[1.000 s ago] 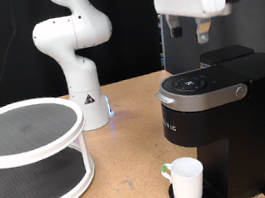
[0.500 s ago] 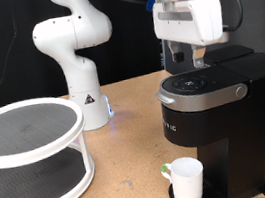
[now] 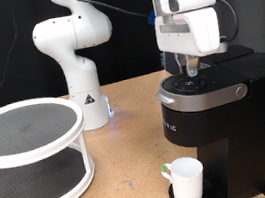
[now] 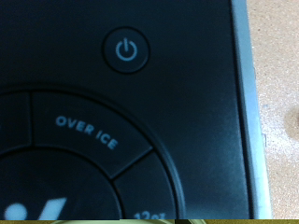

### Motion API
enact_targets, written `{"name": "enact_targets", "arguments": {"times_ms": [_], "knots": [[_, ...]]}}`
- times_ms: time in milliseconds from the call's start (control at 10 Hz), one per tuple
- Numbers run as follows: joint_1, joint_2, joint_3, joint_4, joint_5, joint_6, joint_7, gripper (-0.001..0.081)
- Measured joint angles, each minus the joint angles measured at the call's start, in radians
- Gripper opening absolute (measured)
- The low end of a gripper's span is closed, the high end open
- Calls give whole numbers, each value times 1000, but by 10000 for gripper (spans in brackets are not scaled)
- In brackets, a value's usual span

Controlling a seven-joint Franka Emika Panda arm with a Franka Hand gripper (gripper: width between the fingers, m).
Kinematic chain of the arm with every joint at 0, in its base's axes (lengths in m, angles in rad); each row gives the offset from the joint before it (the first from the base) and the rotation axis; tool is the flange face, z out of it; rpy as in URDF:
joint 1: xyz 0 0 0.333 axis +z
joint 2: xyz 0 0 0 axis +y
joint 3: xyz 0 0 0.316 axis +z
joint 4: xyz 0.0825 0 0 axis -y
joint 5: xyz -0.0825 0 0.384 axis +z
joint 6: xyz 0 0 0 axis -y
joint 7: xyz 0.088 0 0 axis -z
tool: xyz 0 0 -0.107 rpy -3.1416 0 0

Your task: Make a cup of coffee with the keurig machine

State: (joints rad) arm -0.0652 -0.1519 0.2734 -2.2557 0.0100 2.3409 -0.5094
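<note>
The black keurig machine (image 3: pixel 220 118) stands at the exterior view's right. Its lid is down, with the round button panel (image 3: pixel 193 83) on top. My gripper (image 3: pixel 191 70) points straight down and is shut and empty. Its tip is just above or touching the panel. The wrist view is very close to the lid (image 4: pixel 192 84) and shows the power button (image 4: pixel 127 49) and the "OVER ICE" button (image 4: pixel 86 133). My fingers do not show clearly there. The white cup (image 3: pixel 187 180) stands upright on the drip tray under the spout.
A white two-tier round rack (image 3: pixel 28 156) stands at the exterior view's left. The arm's white base (image 3: pixel 82 82) stands behind, near the middle. The wooden tabletop (image 3: pixel 125 176) lies between the rack and the machine.
My gripper has come down from well above the machine to the button panel on the lid, shifting slightly towards the exterior view's left. The cup and the machine have not moved.
</note>
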Motion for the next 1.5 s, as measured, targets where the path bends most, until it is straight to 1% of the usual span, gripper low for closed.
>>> {"name": "enact_targets", "arguments": {"times_ms": [100, 200, 300, 400, 700, 1000, 1200, 1500], "knots": [[0, 0, 1, -10, 0, 13, 2, 107], [0, 0, 2, -19, -2, 21, 3, 34], [0, 0, 2, -26, -4, 26, 3, 34], [0, 0, 3, -33, -4, 28, 3, 7], [0, 0, 3, -45, -16, 29, 5, 7], [0, 2, 5, -46, -36, 27, 24, 7], [0, 10, 5, -34, -37, 9, 26, 7], [0, 42, 3, 18, -32, -71, 26, 7]]}}
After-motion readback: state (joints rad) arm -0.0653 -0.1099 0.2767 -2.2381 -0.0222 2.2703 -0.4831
